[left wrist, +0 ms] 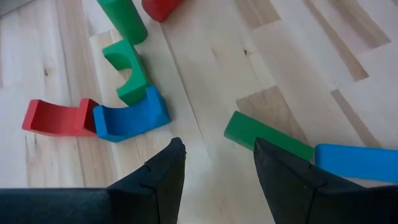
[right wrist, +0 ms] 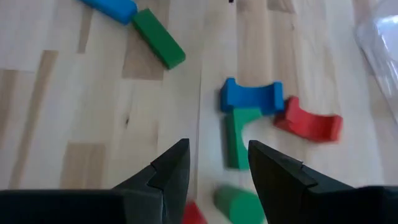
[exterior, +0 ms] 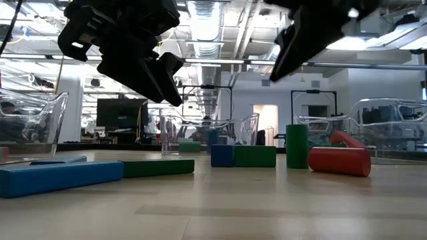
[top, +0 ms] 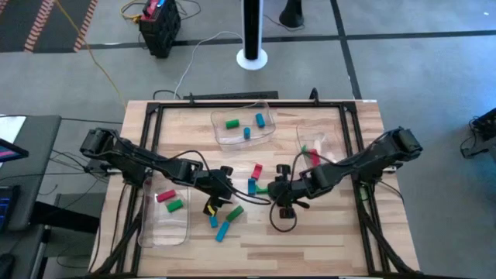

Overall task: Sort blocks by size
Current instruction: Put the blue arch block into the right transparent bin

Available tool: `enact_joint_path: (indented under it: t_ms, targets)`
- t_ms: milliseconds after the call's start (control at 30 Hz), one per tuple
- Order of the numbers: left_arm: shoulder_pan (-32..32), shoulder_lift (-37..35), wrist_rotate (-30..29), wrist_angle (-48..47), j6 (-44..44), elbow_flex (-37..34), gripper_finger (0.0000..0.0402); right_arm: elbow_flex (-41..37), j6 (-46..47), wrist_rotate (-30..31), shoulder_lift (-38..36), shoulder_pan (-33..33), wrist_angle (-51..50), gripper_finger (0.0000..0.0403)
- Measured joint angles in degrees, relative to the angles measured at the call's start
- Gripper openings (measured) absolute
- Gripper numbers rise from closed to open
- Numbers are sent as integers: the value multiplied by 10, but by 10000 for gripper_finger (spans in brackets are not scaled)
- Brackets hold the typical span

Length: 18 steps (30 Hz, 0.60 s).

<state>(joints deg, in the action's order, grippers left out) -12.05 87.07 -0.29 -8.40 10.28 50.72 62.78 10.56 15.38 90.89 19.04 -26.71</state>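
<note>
Loose blocks lie on the wooden table's middle. They include a red arch (left wrist: 56, 118), a blue arch (left wrist: 130, 118), a green arch (left wrist: 127, 71), a green bar (left wrist: 267, 140) and a blue bar (left wrist: 357, 162). A green cylinder (exterior: 297, 145) stands upright and a red cylinder (exterior: 339, 160) lies on its side. My left gripper (top: 220, 197) hovers open above bare wood between the blue arch and the green bar. My right gripper (top: 281, 203) hovers open just right of the green arch (right wrist: 239, 134) and above the green cylinder (right wrist: 239, 205).
Three clear trays stand on the table. The far-centre tray (top: 267, 136) holds green and blue blocks. The near-left tray (top: 147, 229) holds a red and a green block. The right tray (top: 329, 139) holds a red block. A black frame (top: 353, 155) borders the table.
</note>
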Motion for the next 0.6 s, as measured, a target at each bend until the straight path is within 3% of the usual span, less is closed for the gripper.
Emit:
enact_joint_path:
  t_ms: [267,600]
  targets:
    - [-1,1,1,2,-7,0,185,-5,-3,-5,46,-3,2,194]
    - [3,61,1,93,-16,0,185,-5,9,-6,34,19,-9,192]
